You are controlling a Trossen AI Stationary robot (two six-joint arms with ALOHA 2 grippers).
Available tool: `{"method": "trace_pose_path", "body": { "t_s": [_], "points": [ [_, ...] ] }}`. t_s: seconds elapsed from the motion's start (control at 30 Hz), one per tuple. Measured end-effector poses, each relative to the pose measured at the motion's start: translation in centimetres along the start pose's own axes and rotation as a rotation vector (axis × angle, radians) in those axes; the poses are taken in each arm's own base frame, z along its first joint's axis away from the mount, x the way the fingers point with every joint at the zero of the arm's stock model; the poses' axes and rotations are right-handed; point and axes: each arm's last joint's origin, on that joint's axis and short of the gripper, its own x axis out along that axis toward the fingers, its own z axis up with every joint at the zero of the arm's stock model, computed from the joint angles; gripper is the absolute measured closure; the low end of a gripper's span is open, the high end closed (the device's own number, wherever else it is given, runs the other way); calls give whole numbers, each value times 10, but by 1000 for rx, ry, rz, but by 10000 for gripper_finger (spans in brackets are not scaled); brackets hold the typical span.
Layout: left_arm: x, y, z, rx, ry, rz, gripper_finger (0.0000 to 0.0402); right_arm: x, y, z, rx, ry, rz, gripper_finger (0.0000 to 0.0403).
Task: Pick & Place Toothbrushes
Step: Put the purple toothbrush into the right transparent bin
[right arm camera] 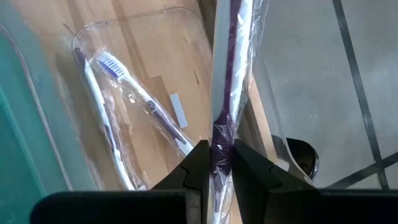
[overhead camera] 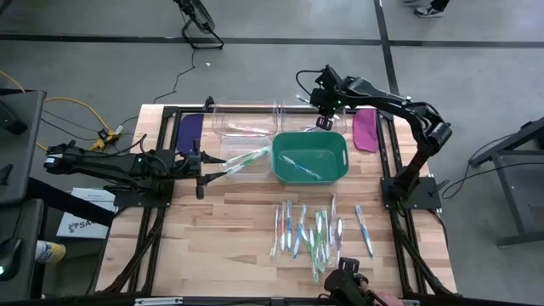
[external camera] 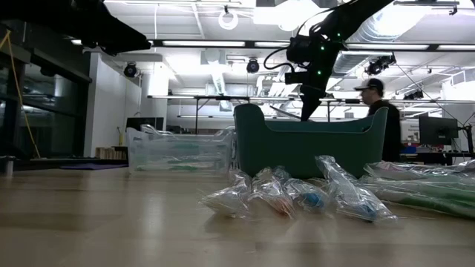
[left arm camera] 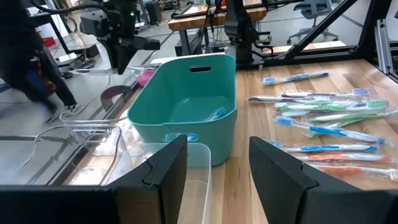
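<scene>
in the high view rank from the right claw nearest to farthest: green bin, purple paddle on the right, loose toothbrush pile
1. green bin, just below the right claw
2. purple paddle, to its right at the table edge
3. toothbrush pile, at the front of the table

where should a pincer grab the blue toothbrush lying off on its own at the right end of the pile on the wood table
Take the wrapped blue toothbrush around mid-handle, coming straight down from above, pincer fingers closing across its narrow width. It lies flat on the wooden table, roughly lengthwise toward the teal plastic bin, with bare wood either side, so the fingers likely have room there without catching the neighbouring brushes.
</scene>
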Motion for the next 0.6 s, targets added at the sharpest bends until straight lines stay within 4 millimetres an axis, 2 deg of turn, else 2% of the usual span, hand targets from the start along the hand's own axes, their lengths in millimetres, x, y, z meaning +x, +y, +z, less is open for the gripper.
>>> {"method": "trace_pose_path", "body": {
  "t_s": [0.13, 0.33, 0.6],
  "points": [
    [0, 0, -1, 3, 11, -1, 236, 1, 0, 0, -7, 16, -26, 351],
    [0, 0, -3, 7, 25, -3, 236, 0, 5, 2, -62, 49, -77, 305],
    [0, 0, -4, 12, 44, -5, 236, -3, 23, 7, -95, 92, -130, 248]
  ]
}}
